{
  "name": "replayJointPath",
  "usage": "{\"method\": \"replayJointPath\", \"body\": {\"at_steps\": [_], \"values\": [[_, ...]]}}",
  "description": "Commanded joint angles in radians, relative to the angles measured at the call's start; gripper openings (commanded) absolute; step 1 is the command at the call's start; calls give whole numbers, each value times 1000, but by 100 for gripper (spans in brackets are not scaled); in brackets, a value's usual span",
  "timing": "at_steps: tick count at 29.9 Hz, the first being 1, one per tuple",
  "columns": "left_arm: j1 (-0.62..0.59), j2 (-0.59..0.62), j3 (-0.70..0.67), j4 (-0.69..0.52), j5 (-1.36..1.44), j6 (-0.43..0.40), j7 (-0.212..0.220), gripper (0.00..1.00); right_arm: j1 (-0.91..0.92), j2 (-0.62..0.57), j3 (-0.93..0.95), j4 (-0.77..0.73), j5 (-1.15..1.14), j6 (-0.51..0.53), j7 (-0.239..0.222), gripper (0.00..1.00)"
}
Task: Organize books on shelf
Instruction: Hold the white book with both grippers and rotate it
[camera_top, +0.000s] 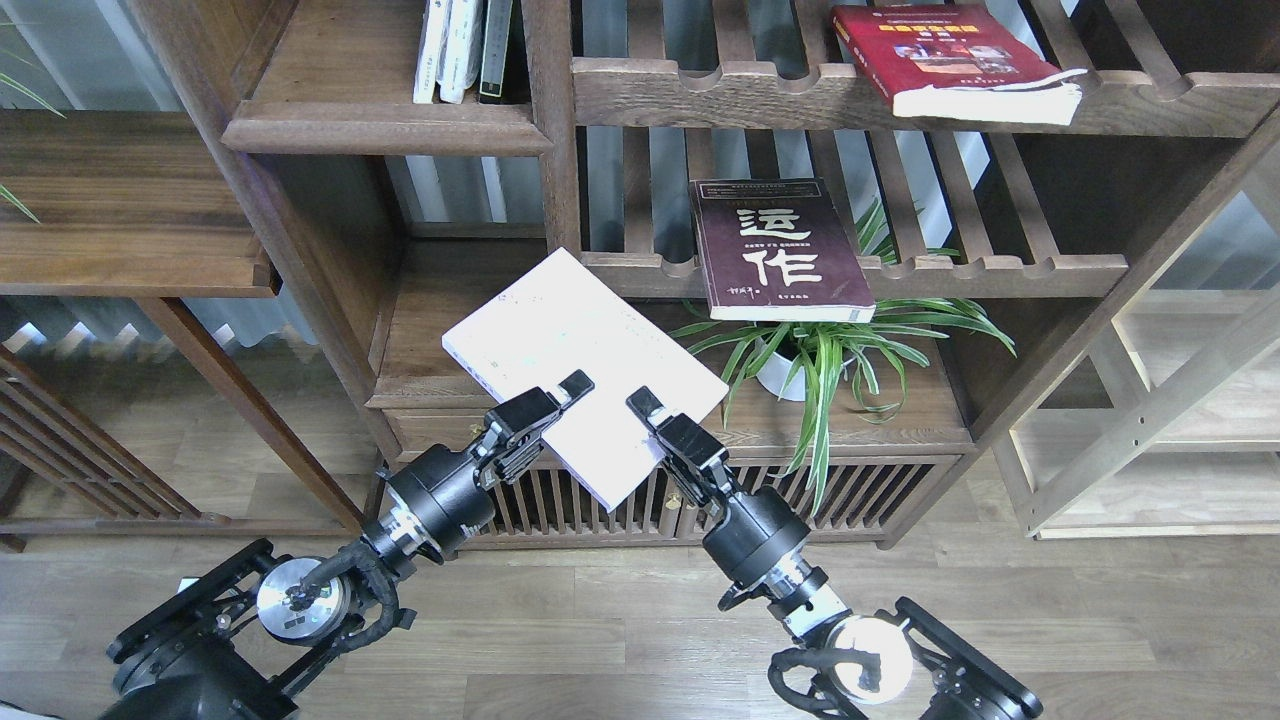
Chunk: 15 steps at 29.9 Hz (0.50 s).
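I hold the pale lavender-white book flat and tilted in front of the bookcase. My right gripper is shut on its near edge. My left gripper straddles the near left edge with one finger on the cover; its grip is unclear. The maroon book with white characters lies on a slatted rack. The thick red book lies on the slatted rack above. The shelf, a solid dark board with a rounded front edge, is at the upper left.
A few books stand upright at the right end of that shelf. A potted spider plant sits right of the held book. A lower solid compartment lies behind the held book. A pale wooden frame stands at the right.
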Motion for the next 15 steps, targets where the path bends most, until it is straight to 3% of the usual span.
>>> {"method": "replayJointPath", "body": {"at_steps": [1, 9, 15], "values": [[1, 0, -11, 0, -3, 0, -5, 10, 0, 0, 2, -4, 2, 0, 1, 3], [23, 0, -14, 2, -15, 0, -5, 7, -6, 0, 4, -16, 2, 0, 3, 4], [38, 14, -18, 2, -34, 0, -5, 5, -23, 0, 19, -49, 2, 0, 7, 13]]}}
